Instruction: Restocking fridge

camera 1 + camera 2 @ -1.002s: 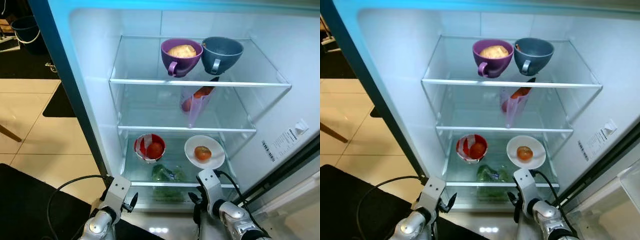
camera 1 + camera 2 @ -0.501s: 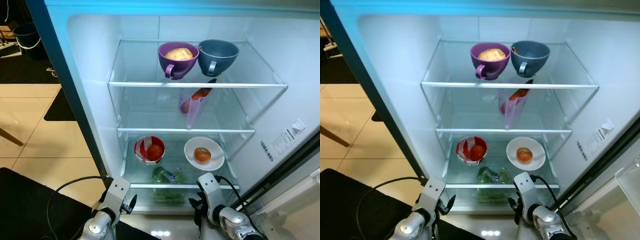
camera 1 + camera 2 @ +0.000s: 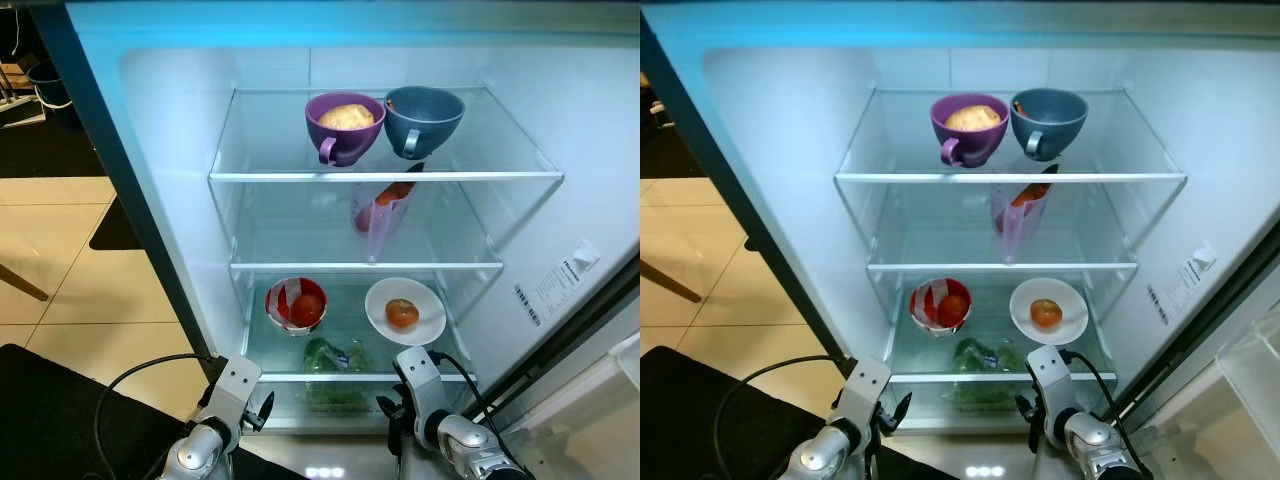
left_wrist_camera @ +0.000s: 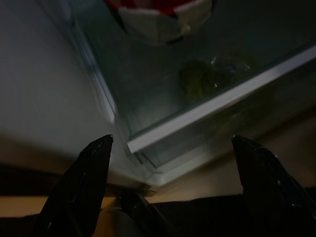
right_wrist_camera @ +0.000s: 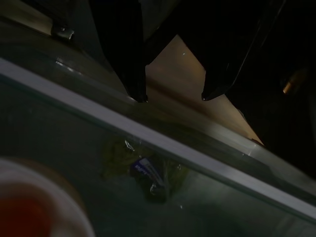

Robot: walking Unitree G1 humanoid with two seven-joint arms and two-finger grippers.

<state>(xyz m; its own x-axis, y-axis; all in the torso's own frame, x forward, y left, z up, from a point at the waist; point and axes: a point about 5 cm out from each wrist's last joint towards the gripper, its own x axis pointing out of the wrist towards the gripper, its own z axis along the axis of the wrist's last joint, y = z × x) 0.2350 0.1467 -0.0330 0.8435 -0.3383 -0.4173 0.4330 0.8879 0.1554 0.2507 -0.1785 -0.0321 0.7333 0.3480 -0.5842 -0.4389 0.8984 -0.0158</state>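
Bright fridge interior stands open: purple cup and grey cup top shelf, pitcher middle, red bowl, plate with tomato below, greens in the drawer. Left pincer hangs spread and empty, right pincer slightly apart, empty. Stocking looks finished or between items; next, probably fetch another item or shut the door.

The fridge holds two cups, a purple cup and a grey cup, one clear pitcher, one red bowl, one white plate, and one bag of greens.
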